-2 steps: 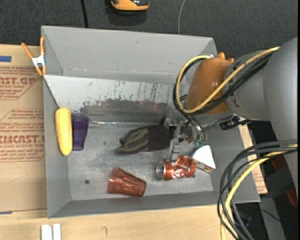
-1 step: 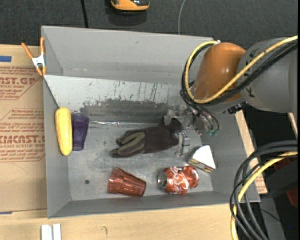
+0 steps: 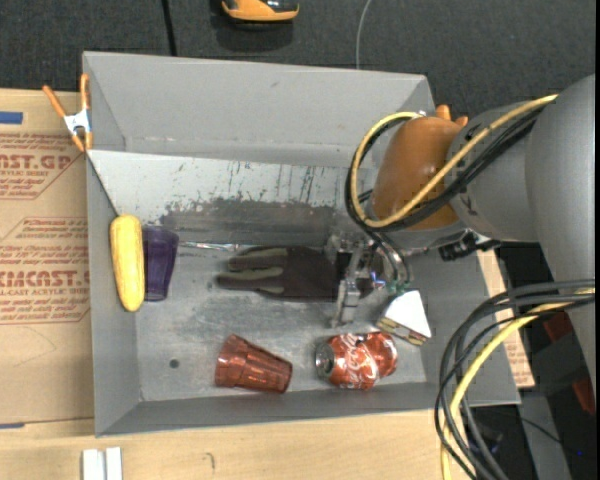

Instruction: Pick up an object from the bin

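Observation:
My gripper (image 3: 348, 290) hangs low in the right half of the bin, just under the orange-covered wrist. It is at the right end of a dark brown glove (image 3: 275, 271) that lies flat across the middle of the floor. Directly in front of the gripper lies a crushed red drink can (image 3: 357, 359). A white wedge-shaped piece (image 3: 408, 315) sits just to the gripper's right, against the bin's right wall. Whether the glove is touched cannot be told.
A copper-red plastic cup (image 3: 252, 365) lies on its side near the front wall. At the left wall a yellow corn-like piece (image 3: 128, 262) rests against a purple cup (image 3: 160, 263). The arm and its cables cover the bin's right rear corner.

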Motion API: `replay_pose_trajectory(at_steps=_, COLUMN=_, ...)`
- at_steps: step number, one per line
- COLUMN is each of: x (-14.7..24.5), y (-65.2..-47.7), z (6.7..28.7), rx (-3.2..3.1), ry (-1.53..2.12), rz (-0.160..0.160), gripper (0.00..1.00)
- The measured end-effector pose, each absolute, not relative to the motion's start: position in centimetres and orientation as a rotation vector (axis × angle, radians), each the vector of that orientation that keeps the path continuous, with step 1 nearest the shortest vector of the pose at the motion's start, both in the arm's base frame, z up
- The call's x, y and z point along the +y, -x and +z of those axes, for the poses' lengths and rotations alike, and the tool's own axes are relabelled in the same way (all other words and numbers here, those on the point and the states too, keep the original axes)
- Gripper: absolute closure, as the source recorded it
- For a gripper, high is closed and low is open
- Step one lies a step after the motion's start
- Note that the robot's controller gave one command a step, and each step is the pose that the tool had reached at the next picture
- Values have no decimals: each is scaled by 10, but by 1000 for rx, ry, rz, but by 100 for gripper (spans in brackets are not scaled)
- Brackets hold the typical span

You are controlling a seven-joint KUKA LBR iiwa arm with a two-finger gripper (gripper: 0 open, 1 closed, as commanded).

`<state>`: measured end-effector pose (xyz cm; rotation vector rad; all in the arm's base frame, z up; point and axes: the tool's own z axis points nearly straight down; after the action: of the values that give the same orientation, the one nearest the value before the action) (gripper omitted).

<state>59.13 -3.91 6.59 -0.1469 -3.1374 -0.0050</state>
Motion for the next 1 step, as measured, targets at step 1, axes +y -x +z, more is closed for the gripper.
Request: replay_pose_trajectory(at_steps=1, x=-26, y=-589, z=70, rx=-3144, ry=-66, rz=2, gripper=0)
